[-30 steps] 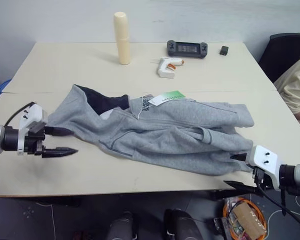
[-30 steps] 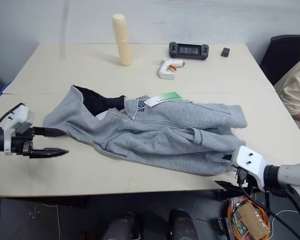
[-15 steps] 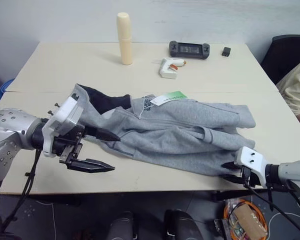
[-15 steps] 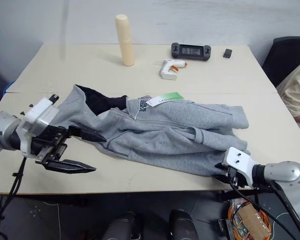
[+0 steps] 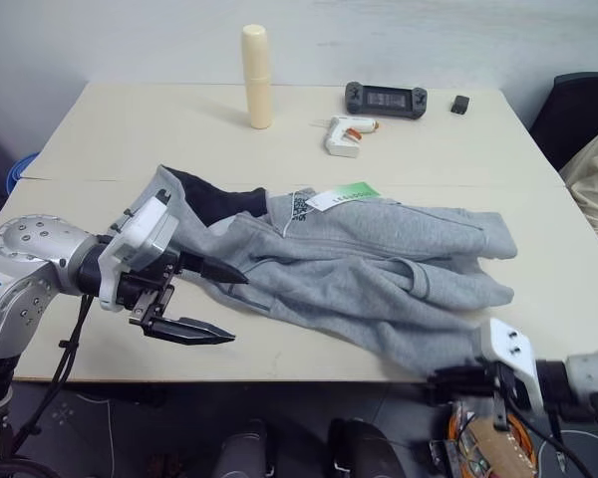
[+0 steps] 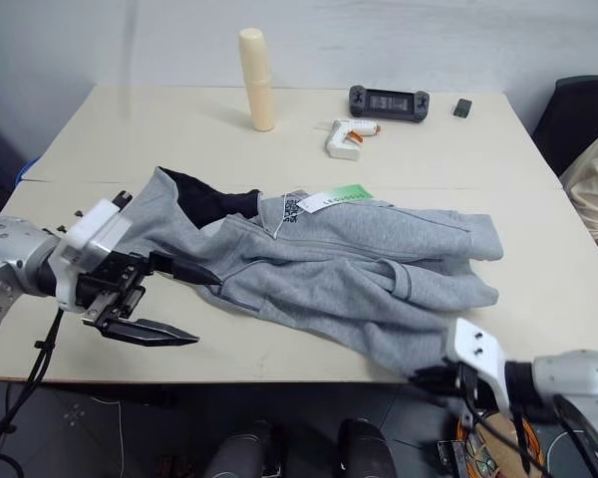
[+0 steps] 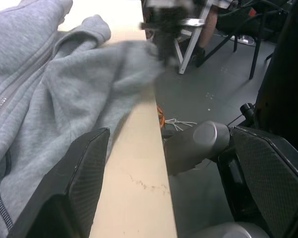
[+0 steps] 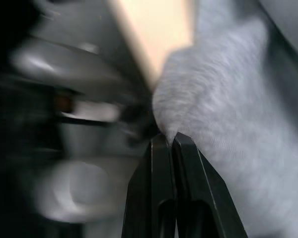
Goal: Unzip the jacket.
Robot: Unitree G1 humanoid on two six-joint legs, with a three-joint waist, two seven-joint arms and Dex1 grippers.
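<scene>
Left gripper (image 5: 207, 299) gapes wide beside the jacket's (image 5: 379, 264) hood; right gripper (image 8: 170, 144) pinches the jacket's sleeve.

Right end effector (image 8: 164, 141) newly closed, sleeve (image 8: 188, 119) pinched

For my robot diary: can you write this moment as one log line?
left gripper: open, beside hood | right gripper: shut on jacket sleeve at table edge | zip: closed
</scene>
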